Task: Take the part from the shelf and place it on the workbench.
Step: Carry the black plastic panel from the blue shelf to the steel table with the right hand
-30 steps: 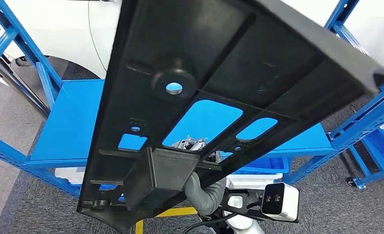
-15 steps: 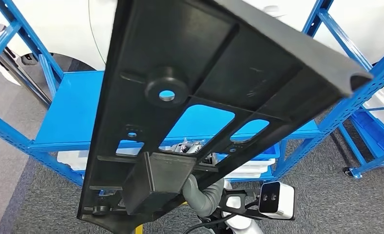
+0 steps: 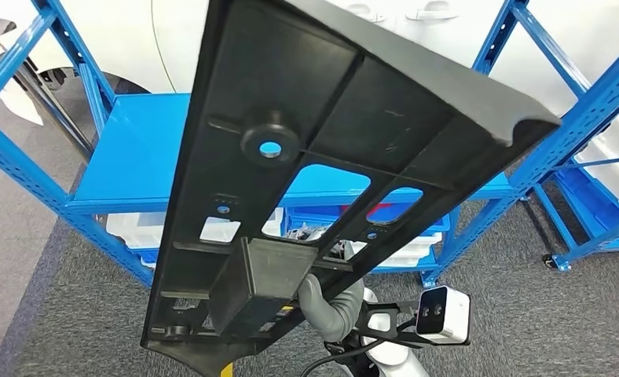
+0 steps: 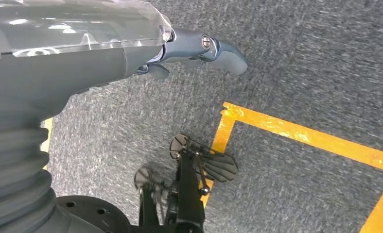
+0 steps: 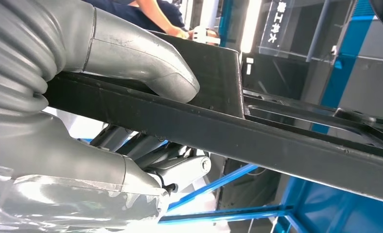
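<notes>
**Part held high, shelf behind it**

Your right hand grips the black part, thumb pressed on one face, fingers curled under the rib. In the head view the part tilts up across most of the frame, hiding much of the blue shelf behind it. White bins sit on the lower level. Your left hand hangs over grey carpet and a yellow line, holding nothing, fingers loosely extended.

Bright, even indoor light; glare on the wrist cover, blurred floor.
</notes>
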You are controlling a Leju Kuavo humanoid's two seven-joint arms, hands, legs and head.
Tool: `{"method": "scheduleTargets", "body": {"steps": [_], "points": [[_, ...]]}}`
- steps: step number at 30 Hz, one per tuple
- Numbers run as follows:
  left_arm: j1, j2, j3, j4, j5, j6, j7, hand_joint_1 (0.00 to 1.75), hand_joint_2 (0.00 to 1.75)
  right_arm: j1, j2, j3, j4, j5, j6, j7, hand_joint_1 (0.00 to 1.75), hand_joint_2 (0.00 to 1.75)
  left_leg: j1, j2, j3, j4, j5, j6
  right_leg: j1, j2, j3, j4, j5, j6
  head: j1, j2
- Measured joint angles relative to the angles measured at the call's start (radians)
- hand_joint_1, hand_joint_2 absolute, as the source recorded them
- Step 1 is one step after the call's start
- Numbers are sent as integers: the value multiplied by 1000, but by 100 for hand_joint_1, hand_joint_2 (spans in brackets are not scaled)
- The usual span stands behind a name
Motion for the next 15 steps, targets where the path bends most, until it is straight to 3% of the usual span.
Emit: {"method": "scheduleTargets", "body": {"steps": [2,5,6,7,9,10,11,12,13,15], "points": [[0,-2,0,0,-2,1,1,0,175,1,0,-7,2,0,5,0,175,175,0,-1,-7,3,14,-11,6,0,57,-90,-1,-13,0,0],[0,-2,0,0,-7,9,3,0,175,1,0,-22,7,0,17,0,175,175,2,-1,-12,1,26,-28,7,-1,47,-103,19,-33,0,0],[1,-2,0,0,-8,12,4,0,175,2,1,-26,8,0,19,0,175,175,2,-2,-20,15,6,-33,4,-3,38,-106,31,-41,0,0],[2,-3,0,0,-9,15,5,0,175,2,2,-29,10,0,20,0,175,175,3,-3,-33,50,-35,-39,2,-5,27,-109,44,-47,0,0],[2,-4,0,0,-9,16,6,0,175,5,3,-34,13,1,21,0,175,175,7,-3,-68,176,-138,-49,2,-6,-2,-108,67,-54,0,0],[2,-4,0,0,-10,16,6,0,175,7,3,-37,15,1,22,0,175,175,8,-3,-80,241,-170,-54,3,-6,-17,-107,78,-53,0,0],[1,-4,0,0,-10,15,6,0,175,8,3,-41,17,1,24,0,175,175,9,-3,-81,283,-177,-58,3,-7,-33,-105,89,-52,0,0],[1,-4,0,0,-10,14,5,0,175,10,3,-45,19,2,26,0,175,175,10,-3,-65,292,-163,-60,3,-7,-48,-102,99,-50,0,0],[1,-4,0,0,-11,13,4,0,175,11,3,-48,21,2,28,0,175,175,12,-3,-31,263,-137,-61,2,-7,-63,-98,107,-47,0,0],[-3,-4,0,0,-11,9,3,0,175,12,4,-53,22,3,33,0,175,175,12,-3,79,125,-111,-58,2,-7,-89,-85,121,-39,0,0]]}}
